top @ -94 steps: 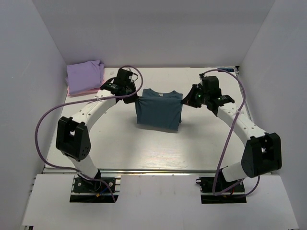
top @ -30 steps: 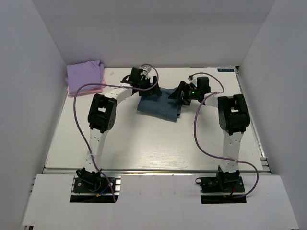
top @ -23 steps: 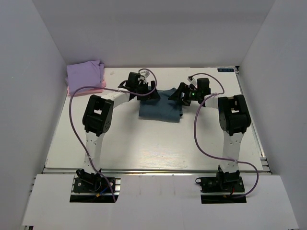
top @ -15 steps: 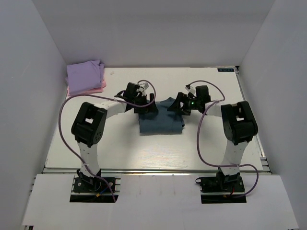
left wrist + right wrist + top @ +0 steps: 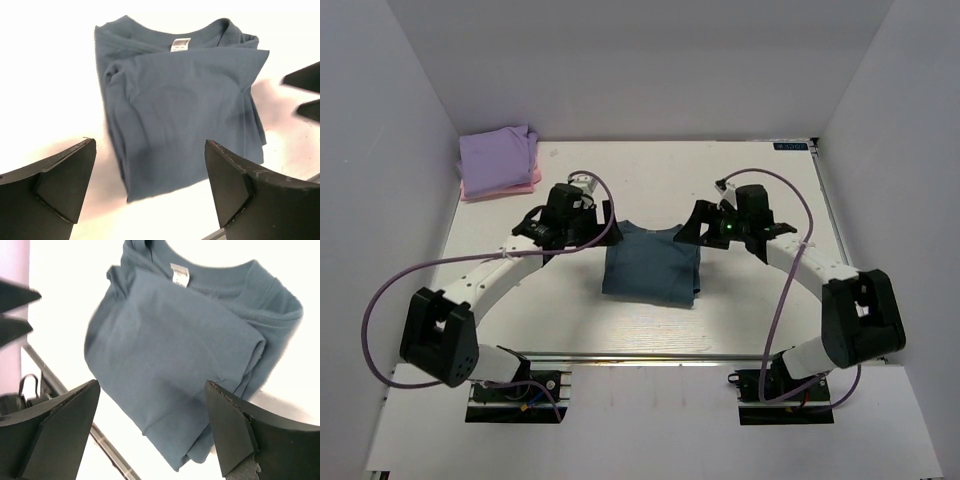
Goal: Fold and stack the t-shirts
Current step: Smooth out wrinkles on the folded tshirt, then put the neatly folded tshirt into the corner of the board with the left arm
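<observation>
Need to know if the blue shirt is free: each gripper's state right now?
Left gripper: open, not gripping the teal-blue t-shirt.
Right gripper: open, holding nothing.

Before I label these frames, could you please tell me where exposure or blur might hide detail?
Left wrist view: table blown out to white, teal t-shirt sharp, the right gripper's fingers at the right edge blurred. Right wrist view: table also overexposed, t-shirt folds clear. Top view: even light, soft shadows, no glare.

2 white arms, black joint housings, purple cables; black wedge-shaped fingers; green light on right wrist.
</observation>
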